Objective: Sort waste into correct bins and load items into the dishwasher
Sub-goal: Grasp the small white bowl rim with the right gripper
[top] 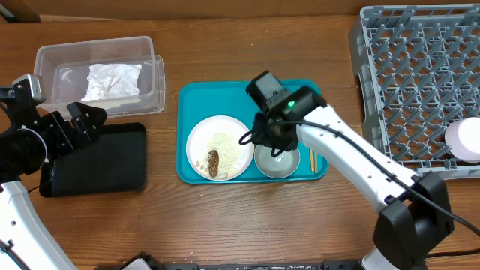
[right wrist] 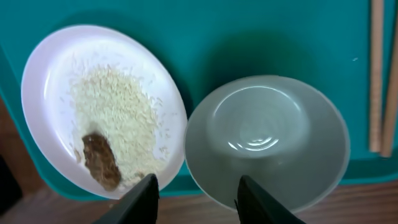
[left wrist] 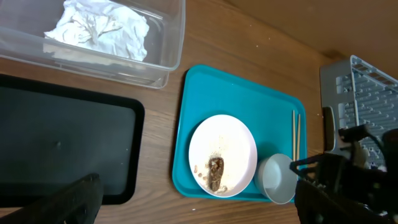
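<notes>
Overhead: clear tub [top: 97, 75] holds a crumpled napkin [top: 114, 80]. Black tray [top: 105, 161] just beside it, left gripper [top: 81, 124] over its left end. Teal tray [top: 225, 94] carries white plate [top: 220, 142] with rice [top: 222, 142] and brown lump [top: 214, 163], grey-blue bowl [top: 276, 163] upright, touching the plate. Chopsticks [top: 314, 159] lie at the tray's right edge, long axis along that edge. Dish rack [top: 412, 82] holds a pale round dish [top: 465, 140] at the frame edge.

Left wrist: jaws wide apart, nothing between them.

Right wrist: right gripper [right wrist: 198, 199] has jaws partly apart above where plate and bowl rims meet; contact unclear.
</notes>
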### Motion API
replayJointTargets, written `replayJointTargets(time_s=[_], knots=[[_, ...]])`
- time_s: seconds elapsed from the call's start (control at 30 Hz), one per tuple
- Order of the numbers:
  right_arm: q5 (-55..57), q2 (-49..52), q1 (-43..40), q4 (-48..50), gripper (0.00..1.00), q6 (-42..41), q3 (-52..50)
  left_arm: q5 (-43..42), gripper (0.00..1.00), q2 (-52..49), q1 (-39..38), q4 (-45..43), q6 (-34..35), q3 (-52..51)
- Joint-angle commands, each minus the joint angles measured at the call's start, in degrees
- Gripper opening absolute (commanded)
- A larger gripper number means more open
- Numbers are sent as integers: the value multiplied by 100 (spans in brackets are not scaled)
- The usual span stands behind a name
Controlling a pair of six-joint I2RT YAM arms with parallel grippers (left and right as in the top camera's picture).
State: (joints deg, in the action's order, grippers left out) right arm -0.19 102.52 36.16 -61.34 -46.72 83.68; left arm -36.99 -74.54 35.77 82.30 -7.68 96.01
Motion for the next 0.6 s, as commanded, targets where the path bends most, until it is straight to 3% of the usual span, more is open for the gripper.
replayJointTargets(time_s=[0.0,0.23,0.57], knots=[[168,-26,11,396,43,-975,-350,0,100,-4,22,-4,-92,37],[579,105,11,1158,44,-1853,-835,0,100,-4,22,-2,-92,37],[614,623,11,1567,44,-1961,-835,0,100,-4,22,-2,-92,37]])
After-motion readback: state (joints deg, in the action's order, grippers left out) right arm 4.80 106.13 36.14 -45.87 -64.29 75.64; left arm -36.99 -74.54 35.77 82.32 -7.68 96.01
